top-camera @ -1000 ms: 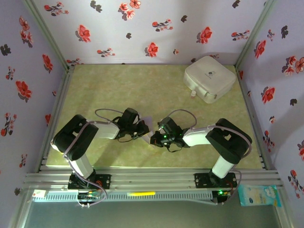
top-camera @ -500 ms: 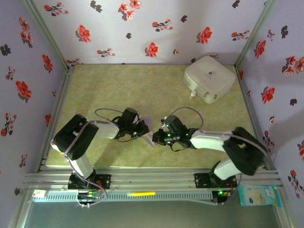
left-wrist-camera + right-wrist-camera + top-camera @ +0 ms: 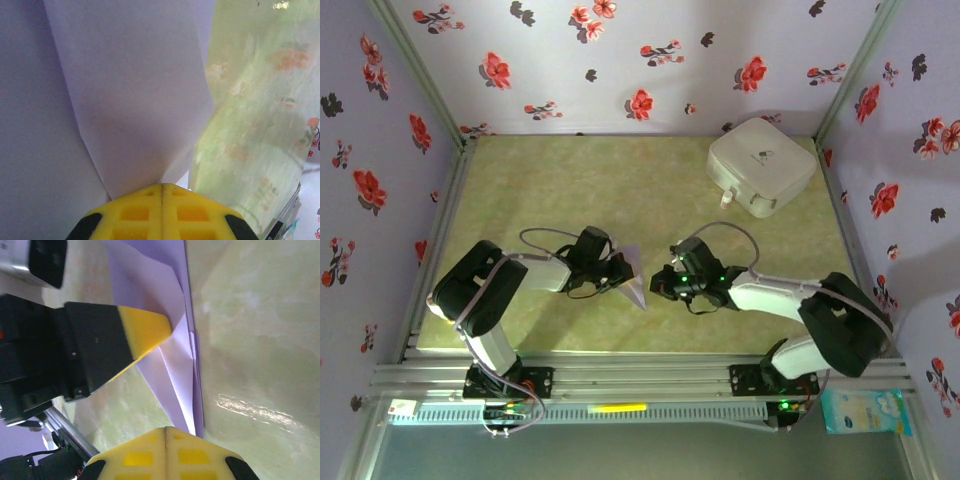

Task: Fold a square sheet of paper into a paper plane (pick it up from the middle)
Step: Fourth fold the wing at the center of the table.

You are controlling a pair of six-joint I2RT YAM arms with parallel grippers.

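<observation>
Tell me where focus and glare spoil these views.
Top external: evenly lit, nothing blown out, paper small but distinct. Left wrist: the paper sits too close, soft and featureless, darker at left. Right wrist: a white glare streak on the table; the left gripper is fairly sharp.

Item: paper plane [image 3: 634, 278], one. Pale lavender, plain, unmarked. It is folded into a narrow pointed wedge of several layers with sharp creases. I see it near the middle of the table [image 3: 570, 180], tip aimed toward the near edge. One side is pinched between the closed fingers of the left gripper [image 3: 619, 272].
</observation>
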